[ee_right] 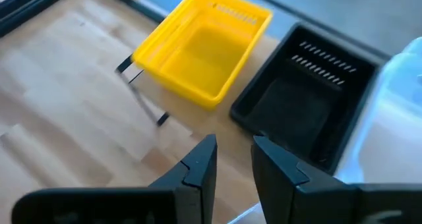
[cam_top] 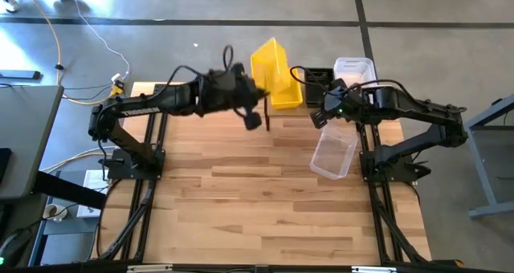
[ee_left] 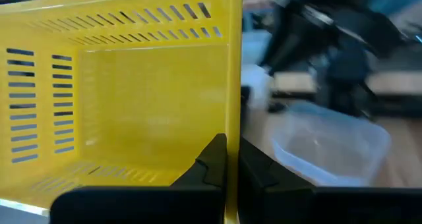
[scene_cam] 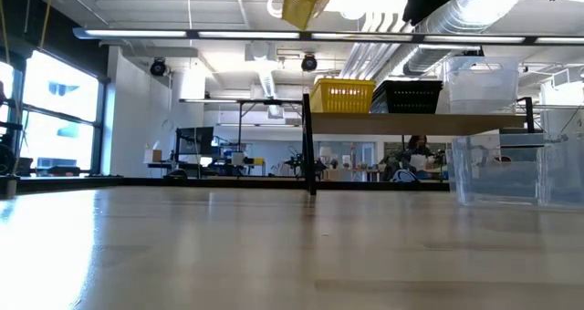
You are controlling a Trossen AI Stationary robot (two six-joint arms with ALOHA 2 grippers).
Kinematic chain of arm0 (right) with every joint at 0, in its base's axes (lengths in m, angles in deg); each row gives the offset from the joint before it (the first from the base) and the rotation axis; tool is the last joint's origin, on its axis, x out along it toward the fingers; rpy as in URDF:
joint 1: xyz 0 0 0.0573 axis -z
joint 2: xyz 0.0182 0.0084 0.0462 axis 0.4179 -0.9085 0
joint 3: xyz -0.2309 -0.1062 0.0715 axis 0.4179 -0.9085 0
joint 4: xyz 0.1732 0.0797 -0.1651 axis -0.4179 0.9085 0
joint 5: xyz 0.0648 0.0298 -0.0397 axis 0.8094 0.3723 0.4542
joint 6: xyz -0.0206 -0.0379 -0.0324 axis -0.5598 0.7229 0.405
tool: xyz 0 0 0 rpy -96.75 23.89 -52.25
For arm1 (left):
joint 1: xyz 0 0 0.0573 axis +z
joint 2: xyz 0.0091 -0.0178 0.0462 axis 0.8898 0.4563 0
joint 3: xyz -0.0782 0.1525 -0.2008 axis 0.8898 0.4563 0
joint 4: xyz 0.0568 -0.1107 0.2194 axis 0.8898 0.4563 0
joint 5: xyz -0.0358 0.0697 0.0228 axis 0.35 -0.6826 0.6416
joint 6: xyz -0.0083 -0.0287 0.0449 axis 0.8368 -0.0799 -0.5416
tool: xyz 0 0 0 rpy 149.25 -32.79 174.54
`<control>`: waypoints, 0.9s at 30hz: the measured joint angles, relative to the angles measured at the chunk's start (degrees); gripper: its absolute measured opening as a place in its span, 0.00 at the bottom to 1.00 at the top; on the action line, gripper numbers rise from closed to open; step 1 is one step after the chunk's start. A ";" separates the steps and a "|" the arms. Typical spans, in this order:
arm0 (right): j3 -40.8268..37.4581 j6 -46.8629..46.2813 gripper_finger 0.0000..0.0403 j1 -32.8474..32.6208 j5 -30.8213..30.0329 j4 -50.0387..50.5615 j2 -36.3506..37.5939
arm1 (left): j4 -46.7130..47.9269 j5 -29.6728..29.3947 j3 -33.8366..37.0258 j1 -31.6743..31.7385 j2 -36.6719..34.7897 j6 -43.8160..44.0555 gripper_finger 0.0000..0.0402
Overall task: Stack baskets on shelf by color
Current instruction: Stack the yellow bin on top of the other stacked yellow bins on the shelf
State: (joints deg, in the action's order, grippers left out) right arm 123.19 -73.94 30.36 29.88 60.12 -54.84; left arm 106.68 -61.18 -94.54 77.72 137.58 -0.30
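Note:
My left gripper (cam_top: 250, 95) is shut on a yellow basket (cam_top: 269, 63), held high over the shelf's left end; the basket shows tilted at the top of the low view (scene_cam: 306, 2). On the shelf (scene_cam: 411, 124) stand a yellow basket (scene_cam: 342, 96), a black basket (scene_cam: 408, 96) and a clear basket (scene_cam: 479, 84) in a row. Another clear basket (cam_top: 333, 152) rests on its bottom on the table in front of the shelf. My right gripper (ee_right: 231, 161) is open and empty, above the table near the shelf's right half (cam_top: 321, 116). My left gripper holds the raised yellow basket by one side wall (ee_left: 232, 128), at its rim. One finger (ee_left: 214, 161) is inside the basket and one (ee_left: 257, 168) outside. The fingers come roughly level from the table's left. The basket is lifted clear of the shelf and tilted.
The shelf's black post (scene_cam: 307, 146) stands at its left end. The wooden tabletop (cam_top: 241, 193) spreads out in front of the shelf. The clear basket on the table lies just below my right arm (cam_top: 401, 108).

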 joint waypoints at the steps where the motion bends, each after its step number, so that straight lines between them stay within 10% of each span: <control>1: 0.00 -0.15 0.20 0.16 -1.12 0.01 0.00 | -0.96 -0.03 -0.08 0.89 0.00 0.06 0.00; 10: 0.00 -0.13 0.20 2.40 -5.59 0.10 0.00 | -15.82 0.19 -0.44 8.39 0.22 -5.44 0.00; 27: 0.00 0.33 0.20 5.36 -5.70 3.76 0.00 | 5.84 0.91 -19.41 11.29 12.07 -5.18 0.00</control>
State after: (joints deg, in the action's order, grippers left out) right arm 123.19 -73.61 35.73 24.18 63.89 -54.84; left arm 112.52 -60.27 -113.95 89.02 149.64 -5.48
